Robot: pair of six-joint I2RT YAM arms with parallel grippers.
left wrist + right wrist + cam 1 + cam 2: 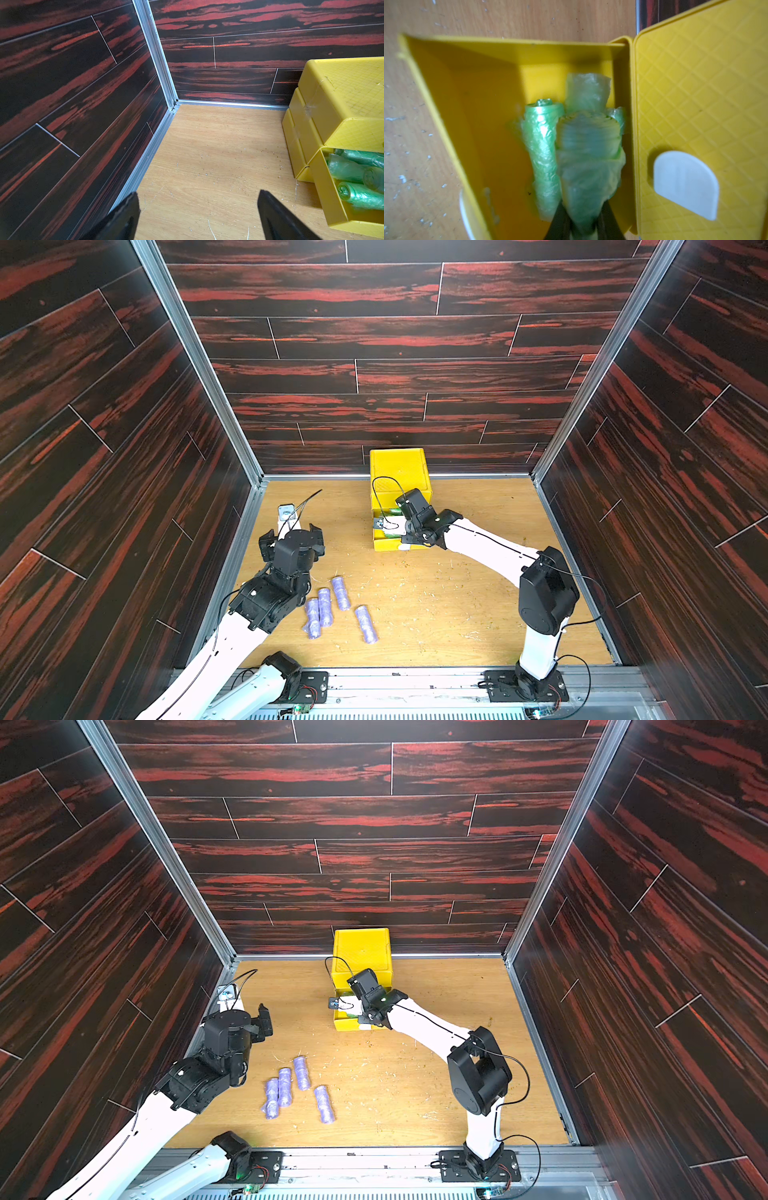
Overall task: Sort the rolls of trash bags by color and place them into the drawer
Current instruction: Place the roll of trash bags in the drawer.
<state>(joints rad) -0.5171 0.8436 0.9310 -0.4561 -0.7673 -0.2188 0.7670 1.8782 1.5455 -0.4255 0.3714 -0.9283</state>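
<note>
— Where does everything sit?
— The table (pixel 457 614) is mostly bare. The yellow cabinet (pixel 397 466) backs onto the rear wall, with one drawer (pixel 477 116) pulled out and half its floor free.
— And the rolls?
— Four lilac rolls (pixel 340 593) lie beside the left arm (pixel 286 568), long axes roughly front to back. The right jaws grip a green roll (pixel 588 149) by one end over the drawer, parallel to the lying roll (pixel 542 158) inside. The left jaws gape wide, empty.
</note>
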